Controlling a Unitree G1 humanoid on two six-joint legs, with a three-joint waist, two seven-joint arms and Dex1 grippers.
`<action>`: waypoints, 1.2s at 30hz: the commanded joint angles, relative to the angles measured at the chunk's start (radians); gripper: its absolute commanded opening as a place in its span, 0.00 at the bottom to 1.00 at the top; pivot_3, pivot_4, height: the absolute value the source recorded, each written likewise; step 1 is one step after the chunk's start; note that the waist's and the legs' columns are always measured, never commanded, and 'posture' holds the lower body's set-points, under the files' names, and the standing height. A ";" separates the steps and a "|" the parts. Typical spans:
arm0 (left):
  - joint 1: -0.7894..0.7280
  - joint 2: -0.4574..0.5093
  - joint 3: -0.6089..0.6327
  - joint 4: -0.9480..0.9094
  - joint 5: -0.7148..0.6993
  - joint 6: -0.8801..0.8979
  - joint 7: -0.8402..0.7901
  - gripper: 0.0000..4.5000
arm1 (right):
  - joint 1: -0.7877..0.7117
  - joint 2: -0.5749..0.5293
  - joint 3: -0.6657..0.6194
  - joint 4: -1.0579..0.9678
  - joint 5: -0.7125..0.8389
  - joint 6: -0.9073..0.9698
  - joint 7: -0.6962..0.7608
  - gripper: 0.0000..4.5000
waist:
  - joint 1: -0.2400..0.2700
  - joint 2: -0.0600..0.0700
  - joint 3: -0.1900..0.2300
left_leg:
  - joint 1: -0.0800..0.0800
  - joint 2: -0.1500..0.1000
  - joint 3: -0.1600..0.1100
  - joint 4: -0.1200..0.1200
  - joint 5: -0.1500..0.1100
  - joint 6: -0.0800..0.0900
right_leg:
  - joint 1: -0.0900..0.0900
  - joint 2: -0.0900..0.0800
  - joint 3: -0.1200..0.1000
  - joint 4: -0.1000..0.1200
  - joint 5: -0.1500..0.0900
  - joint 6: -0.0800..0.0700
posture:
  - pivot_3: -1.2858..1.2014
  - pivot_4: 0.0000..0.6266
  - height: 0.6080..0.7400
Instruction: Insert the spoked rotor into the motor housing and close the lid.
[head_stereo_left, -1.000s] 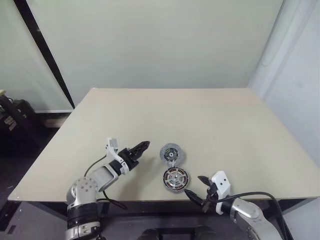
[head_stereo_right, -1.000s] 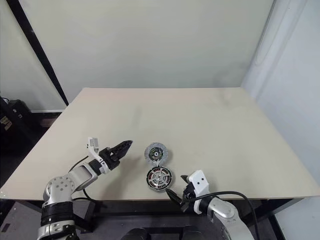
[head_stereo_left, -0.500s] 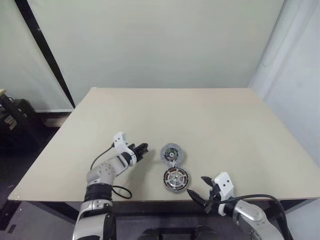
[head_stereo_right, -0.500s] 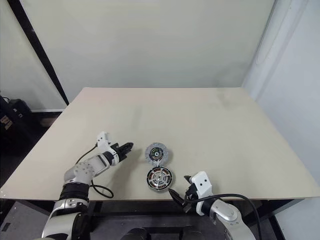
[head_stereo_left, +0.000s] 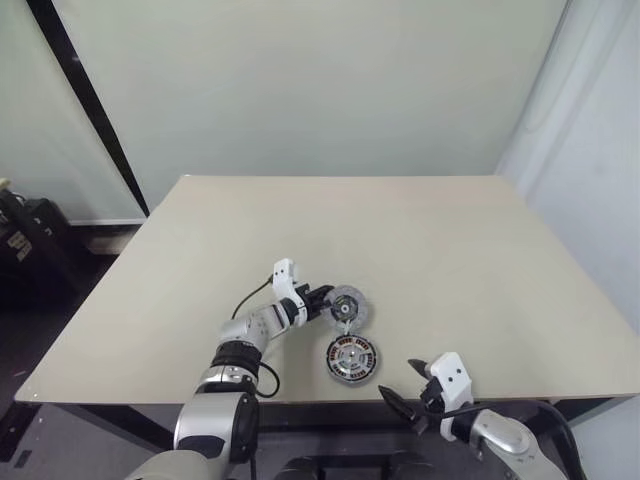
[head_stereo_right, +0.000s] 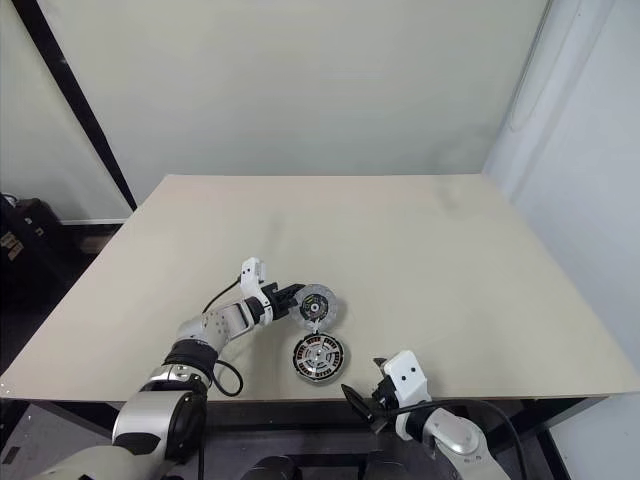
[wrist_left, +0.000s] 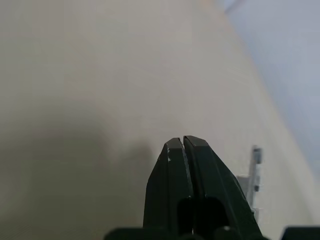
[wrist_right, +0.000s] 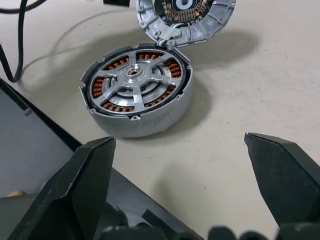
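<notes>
Lid just beside closed left gripper.

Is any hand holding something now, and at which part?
Nothing is held. The left hand is shut on nothing beside the lid; the right hand is open.

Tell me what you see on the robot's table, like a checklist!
Surface: beige table, mostly bare.
Job's things: motor housing near the front edge, copper windings showing, with the spoked rotor already sitting in it. The lid stands open, tilted up at the housing's far rim.
Clutter: nothing seen.
Grippers: left gripper shut, holding nothing, its tips right beside the lid. Right gripper wide open, empty, near the table's front edge, facing the housing.
Cables: black cable looping along the left arm.
Surroundings: pale wall behind, dark gear on the floor at left.
</notes>
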 joint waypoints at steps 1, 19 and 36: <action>-0.036 0.017 -0.016 -0.035 -0.002 0.043 -0.108 0.00 | 0.000 -0.002 -0.010 -0.048 -0.001 -0.028 -0.008 1.00 | 0.000 0.000 0.000 | 0.000 0.000 0.000 0.000 0.000 0.000 | 0.000 0.000 0.000 0.000 0.000 0.000 | 0.52 0.00 1.00; 0.090 0.238 -0.438 -0.391 0.096 0.254 -0.645 0.00 | -0.026 -0.009 -0.022 -0.011 -0.015 -0.063 -0.016 1.00 | -0.001 0.000 0.000 | 0.002 0.001 0.000 0.001 0.000 0.000 | 0.001 0.000 0.000 0.001 0.000 0.000 | 0.52 0.00 1.00; 0.054 0.267 -0.395 -0.346 0.151 0.171 -0.663 0.00 | -0.106 -0.048 -0.052 0.002 0.020 -0.065 0.050 1.00 | 0.000 0.000 0.000 | 0.001 0.001 0.000 0.001 0.000 0.001 | 0.000 0.000 0.000 0.001 0.000 0.000 | 0.52 0.00 1.00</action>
